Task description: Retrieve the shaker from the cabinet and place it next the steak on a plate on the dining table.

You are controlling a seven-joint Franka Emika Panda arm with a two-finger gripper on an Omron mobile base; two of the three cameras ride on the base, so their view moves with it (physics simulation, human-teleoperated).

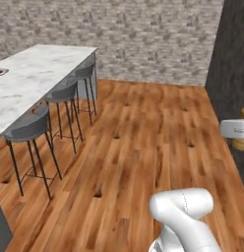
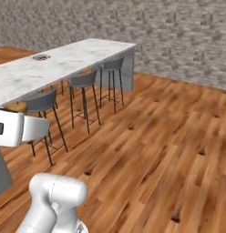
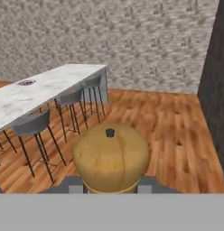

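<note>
Golden-brown wood of the shaker [image 3: 110, 158] is clamped in the gripper [image 3: 109, 187], rounded top forward. The plate [image 3: 26, 82] with the steak is seen far ahead-left, beside the dining table's [image 3: 50, 88] far long edge.

Smooth golden wooden shaker [image 3: 110, 158], veined white marble dining table [image 3: 50, 85], glossy plank floor [image 1: 143, 142], rough stone wall [image 3: 132, 40].

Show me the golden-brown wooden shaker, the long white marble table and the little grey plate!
golden-brown wooden shaker [image 3: 109, 158], hand view, its rounded top.
long white marble table [image 2: 64, 66], right base view, bare top.
little round grey plate [image 2: 41, 58], right base view, its rim.
</note>
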